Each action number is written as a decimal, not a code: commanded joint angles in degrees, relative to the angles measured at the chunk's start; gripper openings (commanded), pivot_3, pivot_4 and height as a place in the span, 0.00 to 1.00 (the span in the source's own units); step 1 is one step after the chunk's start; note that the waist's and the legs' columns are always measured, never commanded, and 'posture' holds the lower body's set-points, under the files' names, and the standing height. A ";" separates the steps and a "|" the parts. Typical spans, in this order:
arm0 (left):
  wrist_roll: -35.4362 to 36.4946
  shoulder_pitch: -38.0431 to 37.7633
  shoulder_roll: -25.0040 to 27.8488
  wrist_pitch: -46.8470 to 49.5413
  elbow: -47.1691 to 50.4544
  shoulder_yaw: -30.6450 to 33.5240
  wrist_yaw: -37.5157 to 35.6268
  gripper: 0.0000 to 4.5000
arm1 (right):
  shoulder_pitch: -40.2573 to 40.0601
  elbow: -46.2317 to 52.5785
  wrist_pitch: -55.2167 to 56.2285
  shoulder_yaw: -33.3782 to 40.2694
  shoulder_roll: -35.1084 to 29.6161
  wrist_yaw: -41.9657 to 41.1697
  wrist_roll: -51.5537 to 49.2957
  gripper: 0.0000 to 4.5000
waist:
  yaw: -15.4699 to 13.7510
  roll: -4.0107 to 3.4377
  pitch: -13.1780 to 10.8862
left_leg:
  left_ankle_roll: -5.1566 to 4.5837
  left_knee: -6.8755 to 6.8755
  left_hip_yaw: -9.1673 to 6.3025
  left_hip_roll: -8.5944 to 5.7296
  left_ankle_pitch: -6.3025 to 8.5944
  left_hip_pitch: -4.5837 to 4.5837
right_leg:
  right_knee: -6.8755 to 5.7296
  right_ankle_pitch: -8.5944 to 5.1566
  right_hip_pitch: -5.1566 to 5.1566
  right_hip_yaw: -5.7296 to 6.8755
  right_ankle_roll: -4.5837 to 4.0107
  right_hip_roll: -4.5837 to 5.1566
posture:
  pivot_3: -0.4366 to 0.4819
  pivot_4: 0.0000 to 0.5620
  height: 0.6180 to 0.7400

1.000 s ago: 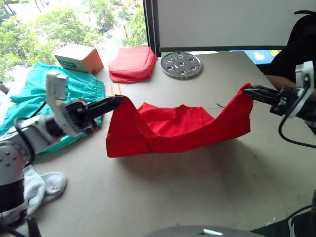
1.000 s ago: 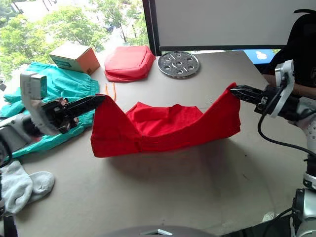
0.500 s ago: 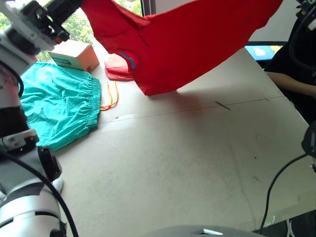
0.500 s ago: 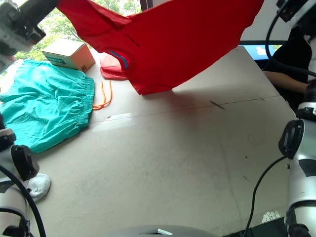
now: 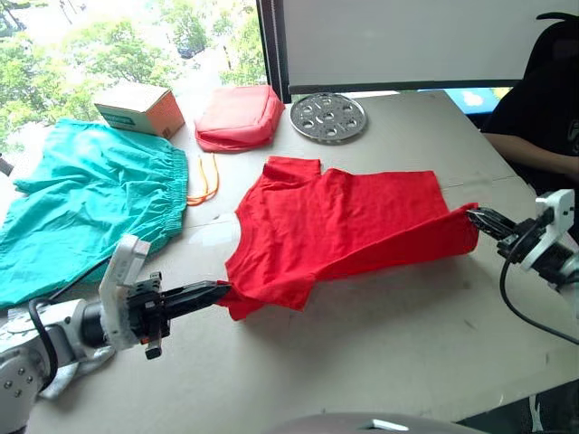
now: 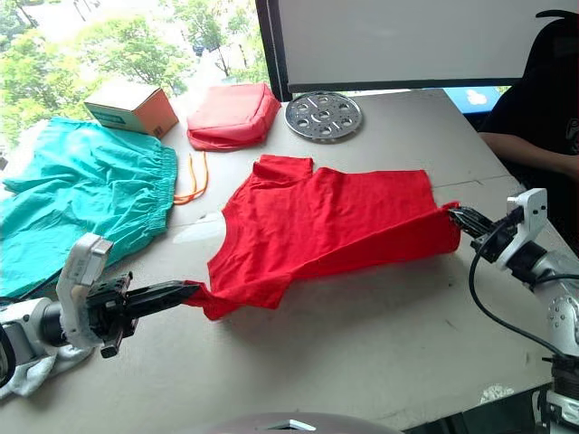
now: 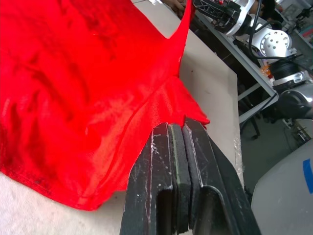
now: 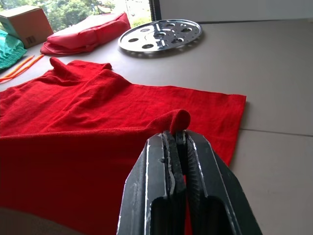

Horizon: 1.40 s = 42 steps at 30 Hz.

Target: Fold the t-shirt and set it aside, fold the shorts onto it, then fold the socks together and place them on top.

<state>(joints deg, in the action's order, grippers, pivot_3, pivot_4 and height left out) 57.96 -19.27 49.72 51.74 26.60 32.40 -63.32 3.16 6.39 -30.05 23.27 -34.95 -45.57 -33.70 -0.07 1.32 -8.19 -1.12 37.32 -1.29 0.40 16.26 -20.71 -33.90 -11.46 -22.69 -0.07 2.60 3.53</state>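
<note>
While I hold the t-shirt spread across the middle of the tabletop, my left gripper has its fingers clenched on the shirt's near-left corner and my right gripper has its fingers clenched on the near-right corner. Most of the shirt lies flat; its near edge is lifted and stretched between the two grippers.

I judge the main risk to be a lopsided fold. The left corner is only a small tuft of thin cloth between the fingers, as the left wrist view shows, so it could slip out if I pull the two corners apart too hard. If one corner drops, the lifted edge would collapse and crease. Carrying the edge over unevenly could also bunch the sleeve on the shirt's far-left side.

The shorts lie flat to the left of the shirt, well apart from it, with their orange cord trailing toward it. A grey sock lies near the tabletop's front edge, left of the shirt, under my left arm; a sweep of that arm could drag it.

As for containers, a closed cardboard box sits beyond the shorts, contents unseen. A salmon pouch and a perforated metal disc lie beyond the shirt.
</note>
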 commanded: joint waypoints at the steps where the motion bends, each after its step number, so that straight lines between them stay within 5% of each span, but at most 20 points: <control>1: -3.96 -4.40 0.26 -4.94 1.75 0.74 -3.48 0.00 | -3.73 6.08 -1.08 3.70 -0.27 0.56 -3.56 0.02 | -0.09 0.00 0.01 | 0.00 0.01 0.01 0.00 0.00 0.00 | 0.00 -0.05 0.00 -0.01 0.08 0.00 | 0.48 0.27 1.00; 11: -7.78 -14.03 0.23 -9.36 7.21 -2.02 -6.73 0.00 | -22.24 16.16 -3.87 6.90 -0.40 -1.89 -9.38 0.02 | -0.71 0.06 0.06 | -0.15 -0.02 0.01 0.05 0.11 -0.02 | 0.05 -0.20 -0.01 0.01 0.19 0.02 | 0.48 0.27 1.00; 24: -12.80 -18.47 3.39 -11.74 15.84 -7.21 -6.60 0.00 | -30.36 15.01 -2.90 10.11 -3.75 -6.65 -9.31 0.02 | -0.76 0.11 0.11 | -0.18 -0.01 0.08 0.06 0.15 -0.04 | 0.07 -0.27 -0.05 -0.04 0.31 0.01 | 0.48 0.27 1.00; 28: -5.65 -13.48 2.59 -6.56 10.43 -4.55 -3.88 0.00 | -28.80 13.12 -2.73 10.41 -4.66 -6.78 -8.86 0.02 | -0.74 0.09 0.10 | -0.18 -0.01 0.05 0.08 0.15 -0.03 | 0.06 -0.30 -0.05 -0.01 0.35 0.00 | 0.48 0.27 1.00; 33: -3.91 -8.14 6.19 -2.42 0.10 -3.24 -6.04 0.00 | -24.04 9.84 -2.62 8.73 -6.16 -5.89 -7.13 0.02 | -0.64 0.08 0.09 | -0.18 0.08 0.06 0.08 0.15 0.00 | 0.02 -0.30 -0.04 0.00 0.37 -0.01 | 0.48 0.27 1.00; 42: -3.66 6.70 4.77 2.44 -12.71 -7.53 -1.12 0.00 | -15.80 7.03 -4.44 3.90 -7.79 -4.45 -4.92 0.02 | -0.72 0.16 0.07 | -0.23 0.01 0.03 0.03 0.16 -0.04 | 0.05 -0.30 -0.03 0.04 0.35 -0.06 | 0.48 0.27 1.00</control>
<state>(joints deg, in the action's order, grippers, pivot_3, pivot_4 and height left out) 53.25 -13.82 54.69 53.12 14.36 25.14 -65.51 -13.70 12.96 -33.96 27.00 -41.61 -50.51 -38.67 -0.79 1.48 -8.11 -1.35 37.33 -1.25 0.42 16.42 -20.73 -33.86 -11.75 -22.71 -0.04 2.94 3.48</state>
